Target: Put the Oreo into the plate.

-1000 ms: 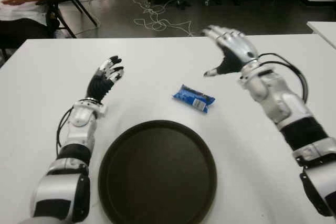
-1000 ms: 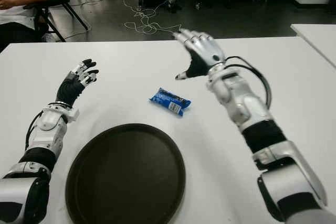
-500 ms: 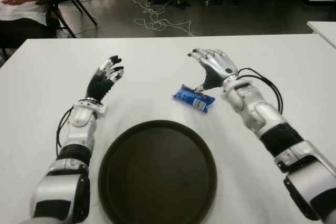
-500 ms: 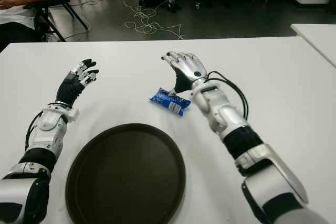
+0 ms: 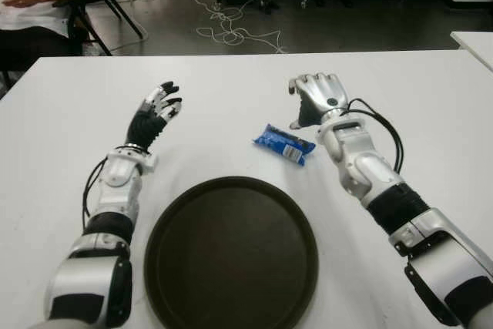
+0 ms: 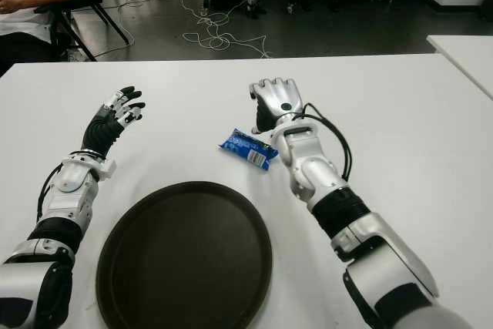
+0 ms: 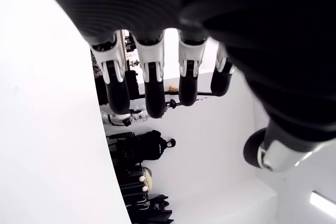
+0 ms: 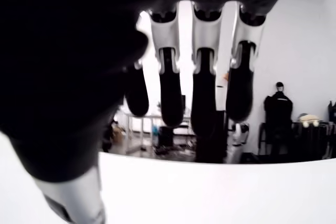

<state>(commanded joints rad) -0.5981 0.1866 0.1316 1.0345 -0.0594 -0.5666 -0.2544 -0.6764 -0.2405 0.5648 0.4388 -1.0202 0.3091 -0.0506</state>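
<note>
Presently, one Oreo packet (image 5: 284, 144) is lying on the white table (image 5: 231, 90), just beyond the one dark round plate (image 5: 231, 256) and not in it. The right hand (image 5: 316, 99) is hovering just right of the packet, fingers loose, holding nothing. The left hand (image 5: 154, 113) is showing well left, fingers extended, empty.

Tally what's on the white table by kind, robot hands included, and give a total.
Oreo packet: 1
Plate: 1
Robot hands: 2, left hand and right hand, both empty
Total: 4
</note>
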